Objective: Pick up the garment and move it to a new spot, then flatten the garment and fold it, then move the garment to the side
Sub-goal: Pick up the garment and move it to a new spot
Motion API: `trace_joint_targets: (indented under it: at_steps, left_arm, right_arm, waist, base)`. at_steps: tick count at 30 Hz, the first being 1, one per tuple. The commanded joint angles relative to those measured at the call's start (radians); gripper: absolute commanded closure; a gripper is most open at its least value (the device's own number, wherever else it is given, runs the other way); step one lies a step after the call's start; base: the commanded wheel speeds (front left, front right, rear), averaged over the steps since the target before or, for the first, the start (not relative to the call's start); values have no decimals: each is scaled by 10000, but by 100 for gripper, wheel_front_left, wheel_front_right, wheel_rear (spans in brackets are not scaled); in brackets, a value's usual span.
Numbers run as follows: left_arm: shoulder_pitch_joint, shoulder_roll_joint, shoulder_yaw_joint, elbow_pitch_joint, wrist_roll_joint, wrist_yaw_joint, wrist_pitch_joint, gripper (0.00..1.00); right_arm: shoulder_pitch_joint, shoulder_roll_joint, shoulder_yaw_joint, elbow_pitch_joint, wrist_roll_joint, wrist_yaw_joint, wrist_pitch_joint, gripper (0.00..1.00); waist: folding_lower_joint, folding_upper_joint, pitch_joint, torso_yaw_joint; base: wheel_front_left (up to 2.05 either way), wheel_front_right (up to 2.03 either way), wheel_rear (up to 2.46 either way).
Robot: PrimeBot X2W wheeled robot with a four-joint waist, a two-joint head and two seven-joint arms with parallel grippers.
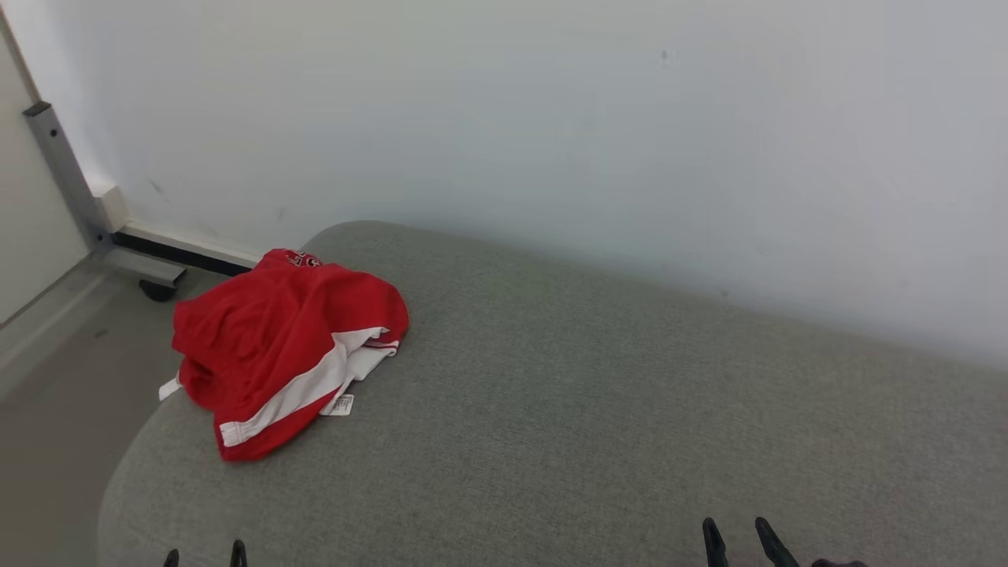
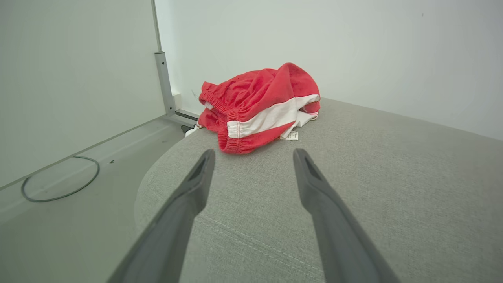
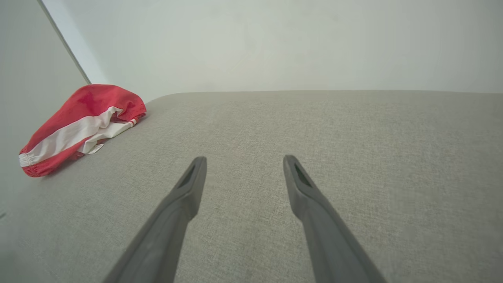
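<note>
Garment: a red garment (image 1: 287, 350) with a broad white stripe lies crumpled in a loose heap, not spread flat
Garment position: on the far left corner of the grey cushion (image 1: 591, 394), close to its rounded edge, with one white scrap hanging just over the left side
Garment detail: in the left wrist view a gathered elastic hem faces the camera; a small white care tag (image 1: 341, 405) sticks out onto the cushion on the heap's right side
Print: a patch at the far edge of the heap may be lettering, but it is too small to read
Left gripper: the left gripper (image 1: 205, 555) shows as two dark tips at the lower left of the head view; its fingers stand wide apart and hold nothing, pointing at the heap from the near side and not touching it
Right gripper: the right gripper (image 1: 736, 526) sits at the lower right, fingers spread apart and empty, over bare cushion and well apart from the heap, which lies off to its left
Cushion: woven grey fabric, with a stitched seam visible near the left arm's fingers
Surroundings: a plain pale wall (image 1: 551, 118) runs behind the cushion; a grey metal post (image 1: 63, 169) stands at the left by a dark caster (image 1: 157, 291)
Floor: grey floor (image 1: 55, 441) to the left of the cushion, with a thin looped cable (image 2: 59, 192) lying on it
</note>
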Motion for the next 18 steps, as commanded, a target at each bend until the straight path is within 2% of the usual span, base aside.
trace_joint_targets:
  at_steps: [1, 8, 18]
  left_arm:
    - [106, 19, 105, -85, -53, 27, -35, 0]
    - [141, -129, 504, -461, -219, 160, -35, 0]
    - [290, -256, 781, -713, -239, 213, -35, 0]
  right_arm:
    - [-186, 14, 92, 37, -14, -21, -48, 0]
    - [-850, 10, 591, 335, -4, -21, -75, 0]
    - [-1481, 9, 992, 798, 107, -21, -98, 0]
  waist:
    - [-1, 0, 138, 611]
    - [-1, 0, 520, 1012]
    - [-1, 0, 691, 1161]
  base:
    - [0, 0, 0]
    - [0, 0, 0]
    - [0, 0, 0]
